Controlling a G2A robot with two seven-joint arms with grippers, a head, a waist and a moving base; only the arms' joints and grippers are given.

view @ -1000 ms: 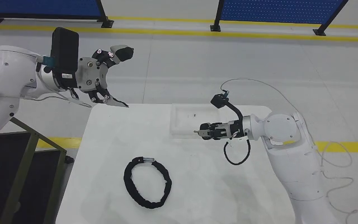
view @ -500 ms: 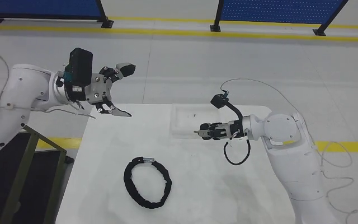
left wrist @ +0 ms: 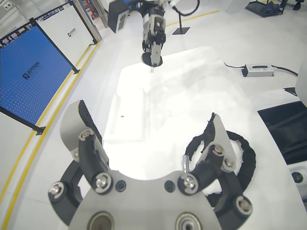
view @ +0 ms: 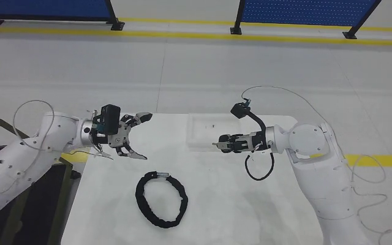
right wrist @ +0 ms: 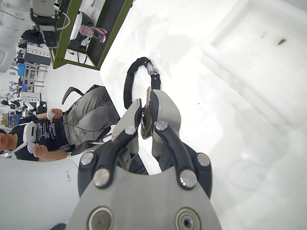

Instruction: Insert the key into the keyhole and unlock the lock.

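The key (right wrist: pixel 148 98) is gripped in the right end effector (view: pixel 217 145); the left end effector (view: pixel 146 136) is held open near the lock (view: pixel 140 199).

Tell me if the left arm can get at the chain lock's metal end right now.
Probably yes. The left gripper is open above the table, near the lock, and nothing lies between it and the lock's metal end.
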